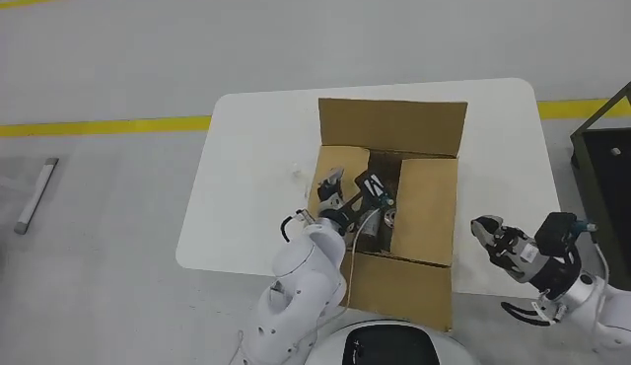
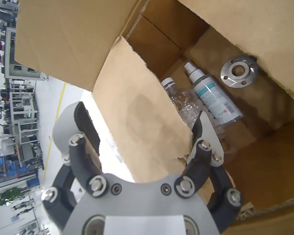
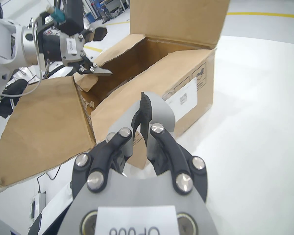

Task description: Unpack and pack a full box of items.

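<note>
A brown cardboard box stands on the white table with its back flap up. My left gripper is open at the box's left side; one finger is outside and one inside the torn side flap. Down in the box lie a clear plastic bottle, a white spray bottle and a round metal flange. My right gripper is shut on nothing, low beside the box's right wall. From there the left gripper shows above the opening.
A dark green bin stands just past the table's right edge. A small white scrap lies on the table left of the box. Bare tabletop stretches to the left and right of the box.
</note>
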